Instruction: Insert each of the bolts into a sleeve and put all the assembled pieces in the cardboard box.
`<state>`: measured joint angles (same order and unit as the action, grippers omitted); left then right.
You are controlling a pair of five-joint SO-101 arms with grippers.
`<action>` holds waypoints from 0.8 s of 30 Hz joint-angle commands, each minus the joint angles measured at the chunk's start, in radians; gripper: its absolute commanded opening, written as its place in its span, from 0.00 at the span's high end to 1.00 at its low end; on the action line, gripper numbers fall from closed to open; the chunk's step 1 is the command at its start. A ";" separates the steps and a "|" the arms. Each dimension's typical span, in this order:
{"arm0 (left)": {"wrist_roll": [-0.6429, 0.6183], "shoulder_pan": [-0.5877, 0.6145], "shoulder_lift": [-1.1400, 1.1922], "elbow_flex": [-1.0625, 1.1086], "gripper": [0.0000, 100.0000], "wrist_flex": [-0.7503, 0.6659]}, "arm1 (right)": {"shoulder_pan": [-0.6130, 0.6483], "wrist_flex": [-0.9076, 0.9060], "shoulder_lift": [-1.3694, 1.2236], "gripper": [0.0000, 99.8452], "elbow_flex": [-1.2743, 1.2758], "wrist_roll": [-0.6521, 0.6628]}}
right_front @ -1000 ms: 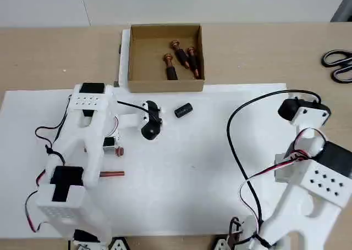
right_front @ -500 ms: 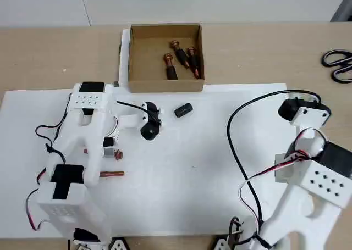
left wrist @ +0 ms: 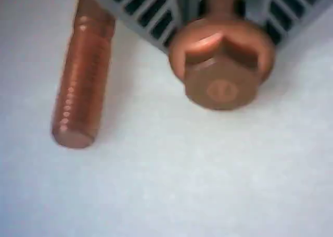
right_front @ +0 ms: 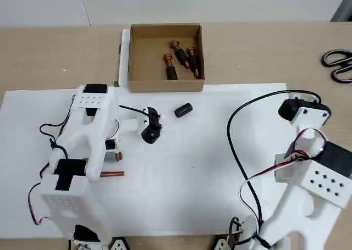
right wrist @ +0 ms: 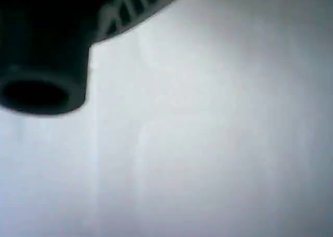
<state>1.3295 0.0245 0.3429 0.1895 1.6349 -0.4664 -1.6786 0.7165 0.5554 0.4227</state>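
Bolt (left wrist: 221,75) — hex head outward — is clamped in the left gripper (right_front: 114,157) over the white sheet (right_front: 192,195), a second bolt (right_front: 111,173) lying just beside. The right gripper (right wrist: 73,18) is closed on a black sleeve (right wrist: 39,75); three assembled pieces (right_front: 180,57) lie in the cardboard box (right_front: 165,85).

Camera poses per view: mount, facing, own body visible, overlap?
High view: fixed overhead, facing down on table; both arms, brown cardboard box, loose black cylindrical sleeve.
Left wrist view: close over white paper sheet; left gripper grips hex-headed copper bolt.
Right wrist view: over the sheet; right gripper grips second black sleeve.
Shared: loose threaded copper bolt, high and left wrist views.
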 commanded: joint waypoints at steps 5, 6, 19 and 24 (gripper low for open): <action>0.164 -0.003 0.029 0.004 0.99 0.011 | -0.012 -0.002 0.028 1.00 -0.003 0.008; 0.164 -0.003 0.029 0.004 0.99 0.011 | -0.012 -0.002 0.028 1.00 -0.003 0.008; 0.115 0.005 0.026 -0.272 0.99 0.115 | -0.012 -0.010 0.028 1.00 -0.003 0.008; 0.097 0.000 -0.021 -0.306 0.99 0.115 | -0.012 -0.010 0.028 1.00 -0.005 0.009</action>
<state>1.3295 0.0261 0.3813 -0.0713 1.7223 -0.4664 -1.6786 0.7165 0.5554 0.4227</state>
